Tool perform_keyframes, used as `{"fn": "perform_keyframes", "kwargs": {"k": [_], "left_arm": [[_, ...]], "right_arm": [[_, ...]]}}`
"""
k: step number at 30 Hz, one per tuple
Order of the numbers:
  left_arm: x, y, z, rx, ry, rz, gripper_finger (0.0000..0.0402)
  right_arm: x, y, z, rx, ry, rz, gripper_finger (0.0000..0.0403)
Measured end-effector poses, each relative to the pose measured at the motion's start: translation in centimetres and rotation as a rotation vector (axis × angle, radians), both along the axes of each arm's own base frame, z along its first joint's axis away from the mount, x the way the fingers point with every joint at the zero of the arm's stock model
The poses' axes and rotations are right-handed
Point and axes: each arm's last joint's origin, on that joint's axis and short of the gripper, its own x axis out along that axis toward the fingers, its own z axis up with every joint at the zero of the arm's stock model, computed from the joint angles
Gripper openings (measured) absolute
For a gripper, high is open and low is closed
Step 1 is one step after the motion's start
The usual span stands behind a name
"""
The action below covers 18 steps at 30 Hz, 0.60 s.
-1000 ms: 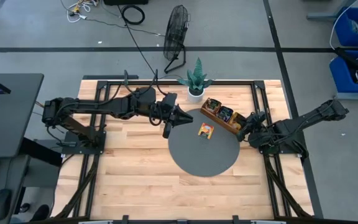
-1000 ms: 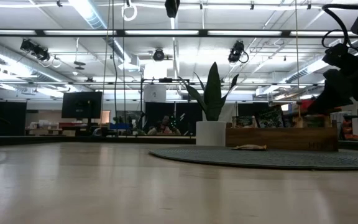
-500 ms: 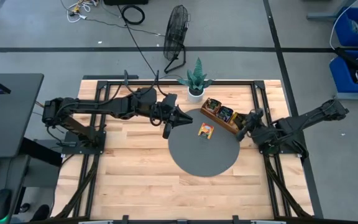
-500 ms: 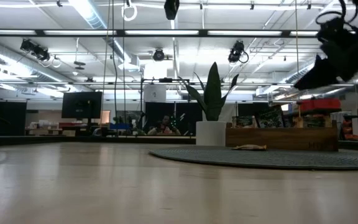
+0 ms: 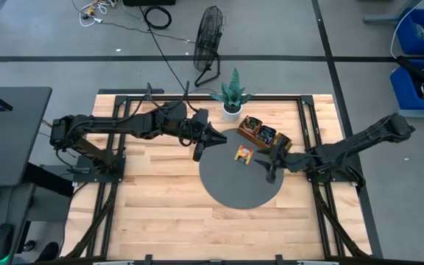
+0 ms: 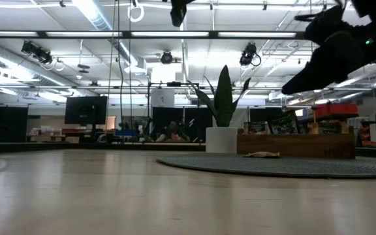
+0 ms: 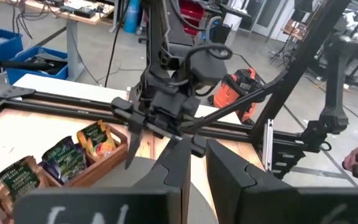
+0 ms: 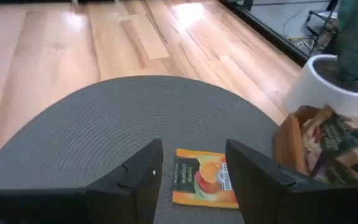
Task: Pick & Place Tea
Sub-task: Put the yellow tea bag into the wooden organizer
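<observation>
The right gripper (image 5: pixel 271 163) hangs above the round dark mat (image 5: pixel 227 191), its two fingers (image 8: pixel 135 180) spread apart with nothing between them. In the right wrist view an orange tea sachet (image 8: pixel 202 178) lies flat on the mat, framed in the gap between those fingers. Seen from above, the sachet (image 5: pixel 244 154) sits at about ten o'clock from the gripper, near it but not touching.

The sachet looks thin, light and limp — probably a paper or foil envelope that would bend or slide on the woven mat rather than resist. Lying flat, it offers little to grip; a pinch across one edge, with the fingertips pressed down onto the mat, seems the likeliest hold, and a hard squeeze would crease it.

More sachets stand upright in the wooden tray (image 5: pixel 269 147), which lies at roughly twelve o'clock from the gripper, along the mat's rim beside a potted plant (image 5: pixel 232 94).

The right arm reaches in low from three o'clock, stretched long, wrist pitched down toward the mat. The left gripper (image 5: pixel 199 145) waits above the mat's eleven-o'clock edge — its fingers nearly together and empty in its own wrist view.
</observation>
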Motion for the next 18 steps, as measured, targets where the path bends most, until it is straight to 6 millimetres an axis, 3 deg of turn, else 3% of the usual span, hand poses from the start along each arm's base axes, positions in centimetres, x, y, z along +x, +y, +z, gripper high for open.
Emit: {"fn": "perform_keyframes", "kwargs": {"k": [11,18], "left_arm": [[-0.1,0.0,-0.4,-0.003,0.045,0.000,0.0055],[-0.1,0.0,-0.6,0.013,0.058,-0.017,0.0055]], "right_arm": [[5.1,-2.1,-2.5,-0.026,0.210,-0.083,0.0182],[6.6,-3.8,-4.7,0.048,0.333,-0.077,0.0182]]}}
